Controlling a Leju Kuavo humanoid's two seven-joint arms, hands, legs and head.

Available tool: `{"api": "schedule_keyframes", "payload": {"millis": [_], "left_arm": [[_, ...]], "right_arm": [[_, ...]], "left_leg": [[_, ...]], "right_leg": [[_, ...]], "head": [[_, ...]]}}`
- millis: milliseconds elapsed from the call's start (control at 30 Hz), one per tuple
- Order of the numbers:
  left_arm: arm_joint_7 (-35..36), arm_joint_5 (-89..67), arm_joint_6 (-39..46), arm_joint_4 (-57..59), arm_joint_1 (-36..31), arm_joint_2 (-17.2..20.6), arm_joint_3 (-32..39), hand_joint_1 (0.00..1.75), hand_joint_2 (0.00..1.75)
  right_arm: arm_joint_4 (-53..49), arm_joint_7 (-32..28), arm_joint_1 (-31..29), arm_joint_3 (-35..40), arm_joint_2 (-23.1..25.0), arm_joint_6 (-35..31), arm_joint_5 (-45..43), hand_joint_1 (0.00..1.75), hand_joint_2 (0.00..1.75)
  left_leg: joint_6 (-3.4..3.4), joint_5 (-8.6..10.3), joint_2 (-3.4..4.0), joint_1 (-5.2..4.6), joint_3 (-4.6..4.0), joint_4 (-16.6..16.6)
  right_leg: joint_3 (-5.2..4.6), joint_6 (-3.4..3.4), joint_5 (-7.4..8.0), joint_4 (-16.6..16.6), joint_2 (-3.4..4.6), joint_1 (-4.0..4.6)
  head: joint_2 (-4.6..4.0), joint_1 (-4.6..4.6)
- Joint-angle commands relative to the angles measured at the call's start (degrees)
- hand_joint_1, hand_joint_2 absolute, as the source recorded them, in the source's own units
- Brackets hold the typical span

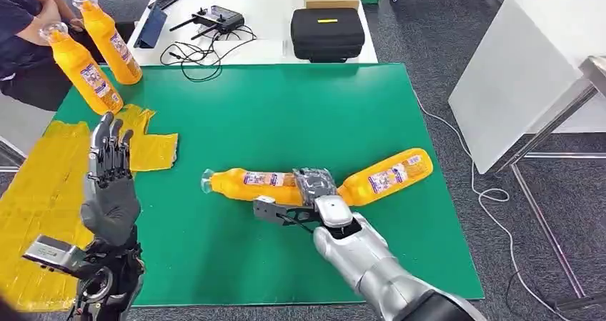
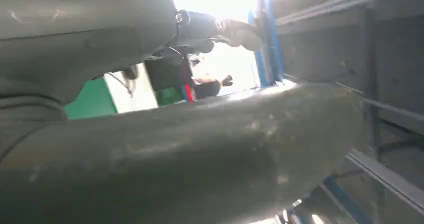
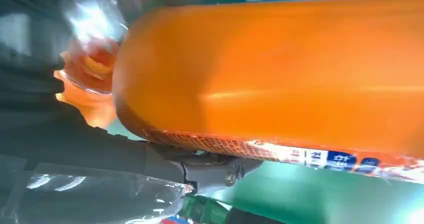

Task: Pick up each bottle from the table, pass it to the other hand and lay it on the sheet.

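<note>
A: Largest first. Green table (image 1: 286,121); yellow sheet (image 1: 43,185) spread over its left edge.

B: Noted. Bottles?

A: Two orange bottles lying flat near mid-table, necks both toward the left. Left-lying bottle (image 1: 250,184) with clear cap pointing left; right-lying bottle (image 1: 389,175) angled up to the right. Two more, upright bottle pair (image 1: 96,49), at the far left corner beside a person's arm (image 1: 25,21).

B: Right hand?

A: Right hand (image 1: 314,186) lowered over the meeting point of the two lying bottles, fingers wrapped around an orange body. Seen close in the wrist view as orange bottle surface (image 3: 280,74) pressed against the palm. Cannot tell which of the two is gripped.

B: Left hand?

A: Left hand (image 1: 108,171) raised above the sheet, fingers straight and apart, nothing held, well apart from the lying bottles.

B: Smaller items?

A: Black case (image 1: 327,33) and controller with cables (image 1: 214,21) on the white table beyond.
</note>
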Motion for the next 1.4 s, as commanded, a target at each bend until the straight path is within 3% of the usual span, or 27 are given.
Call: {"api": "schedule_keyframes", "payload": {"millis": [33,67,133,400,567,767,900,1067,1400], "left_arm": [[0.3,8.7,-15.4,28.8,-8.3,-3.5,9.6,0.00,0.00],[0.3,9.1,-16.5,31.6,-9.2,-3.5,10.9,0.00,1.75],[0.3,9.6,-17.9,35.1,-9.9,-3.8,12.3,0.00,1.75],[0.3,9.2,-18.2,36.3,-10.4,-4.3,12.8,0.00,1.75],[2.5,15.2,-25.9,43.4,-13.2,-5.6,16.1,0.00,1.75],[8.8,23.2,-37.4,45.7,-15.6,-8.1,16.6,0.00,1.75],[9.8,24.7,-37.0,43.1,-15.3,-9.7,15.3,0.00,1.75],[12.0,29.8,-35.2,34.8,-11.2,-9.3,12.2,0.00,1.75],[12.8,33.8,-30.8,24.4,-4.7,-7.7,10.6,0.00,1.75]], "right_arm": [[-1.5,-8.2,-4.3,-8.4,-0.4,-9.3,-5.3,1.75,1.75],[-1.9,-10.1,-4.9,-9.6,-0.3,-10.8,-6.2,1.75,1.75],[-3.4,-13.8,-5.4,-11.6,0.1,-13.2,-8.0,1.75,1.75],[-3.6,-15.1,-5.3,-12.3,0.2,-14.0,-8.5,1.75,1.75],[-8.4,-20.4,-5.1,-14.6,1.6,-15.6,-11.0,1.75,1.75],[-8.5,-20.1,-4.7,-12.5,3.9,-14.8,-10.3,1.75,1.75],[-7.0,-21.1,-5.5,-11.0,6.4,-13.6,-10.6,1.75,1.75],[-9.1,-17.6,-4.6,4.9,6.4,-12.2,-22.2,1.75,1.75],[-10.5,-14.0,-1.8,27.0,6.4,-11.7,-35.8,1.75,1.75]], "left_leg": [[0.01,0.02,0.03,-0.08,0.19,-0.1],[0.02,0.02,0.00,-0.08,0.17,-0.1],[0.01,-0.02,0.08,-0.01,0.10,-0.1],[0.04,-0.04,0.00,-0.01,0.00,0.0],[0.03,-0.06,0.08,-0.02,-0.08,0.0],[0.01,-0.07,-0.04,0.01,-0.05,0.0],[0.03,-0.05,0.00,0.00,-0.18,0.0],[0.03,-0.11,0.15,0.03,-0.10,0.0],[0.02,-0.14,0.25,0.06,-0.09,-0.1]], "right_leg": [[0.14,0.03,-0.01,-0.1,-0.08,-0.07],[0.15,0.03,-0.02,0.0,-0.12,-0.07],[0.08,0.03,0.01,0.0,0.01,0.00],[0.00,0.06,-0.07,0.0,-0.09,0.00],[-0.07,0.05,-0.07,0.0,-0.02,-0.01],[-0.03,0.03,-0.10,0.0,-0.15,0.02],[-0.17,0.05,-0.07,0.0,-0.08,0.01],[-0.11,0.04,-0.08,0.0,0.04,0.03],[-0.13,0.03,-0.07,0.0,0.15,0.06]], "head": [[0.00,0.02],[0.00,0.00],[0.00,-0.02],[-0.02,0.00],[0.00,0.00],[0.00,0.00],[0.00,0.00],[0.00,0.00],[-0.02,0.02]]}}
